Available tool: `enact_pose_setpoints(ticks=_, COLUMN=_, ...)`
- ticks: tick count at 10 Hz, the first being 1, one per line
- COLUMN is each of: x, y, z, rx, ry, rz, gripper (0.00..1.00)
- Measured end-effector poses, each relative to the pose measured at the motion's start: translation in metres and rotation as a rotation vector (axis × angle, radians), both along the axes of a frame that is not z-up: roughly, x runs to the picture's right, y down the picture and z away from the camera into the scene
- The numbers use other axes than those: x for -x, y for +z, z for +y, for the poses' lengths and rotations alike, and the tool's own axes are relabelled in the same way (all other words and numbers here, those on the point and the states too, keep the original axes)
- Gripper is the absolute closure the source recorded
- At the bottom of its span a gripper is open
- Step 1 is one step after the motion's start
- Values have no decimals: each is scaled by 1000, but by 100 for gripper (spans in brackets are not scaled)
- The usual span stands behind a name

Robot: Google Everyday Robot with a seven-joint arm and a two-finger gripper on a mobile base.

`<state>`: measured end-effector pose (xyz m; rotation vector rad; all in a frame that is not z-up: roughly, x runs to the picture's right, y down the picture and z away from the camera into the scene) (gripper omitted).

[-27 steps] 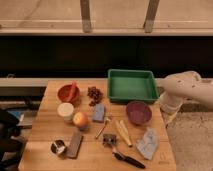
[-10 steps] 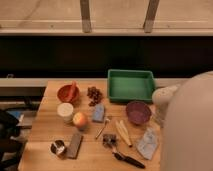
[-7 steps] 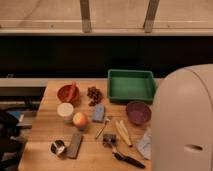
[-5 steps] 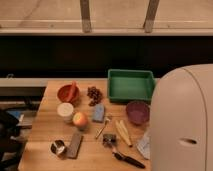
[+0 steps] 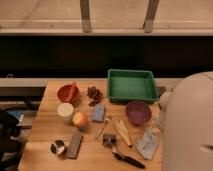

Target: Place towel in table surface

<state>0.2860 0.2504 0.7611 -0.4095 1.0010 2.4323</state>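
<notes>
The towel (image 5: 147, 143) is a crumpled grey-blue cloth lying on the wooden table (image 5: 45, 130) near its front right. Its right edge is clear of my arm. My arm's large white shell (image 5: 187, 125) fills the right side of the camera view, close to the lens. My gripper is partly in view. It shows at the left edge of the arm shell.
On the table are a green tray (image 5: 132, 85), a purple bowl (image 5: 138, 111), a red bowl (image 5: 68, 93), dark grapes (image 5: 93, 94), a blue sponge (image 5: 98, 112), a white cup (image 5: 65, 110), an apple (image 5: 80, 120), a metal cup (image 5: 58, 147) and a black-handled brush (image 5: 125, 159). A dark window wall stands behind.
My arm has swung from the far right to close in front of the camera and now covers the right side. In the last half second it has moved right, uncovering the towel. The table's objects are unmoved.
</notes>
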Motion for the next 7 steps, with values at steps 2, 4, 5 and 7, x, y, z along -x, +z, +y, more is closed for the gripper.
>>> enact_pose_setpoints(ticks=2, x=14, y=1, z=4, rx=-2, ry=9, rz=-44, gripper=39)
enact_pose_setpoints(ticks=4, x=30, y=8, z=13, rx=18, ry=8, rz=-84, gripper=39)
enact_pose_setpoints(ticks=5, x=41, y=16, z=22, rx=39, ry=5, rz=-109, gripper=39)
enact_pose_setpoints(ticks=7, x=52, y=25, z=33, rx=66, ry=3, rz=-135, gripper=40)
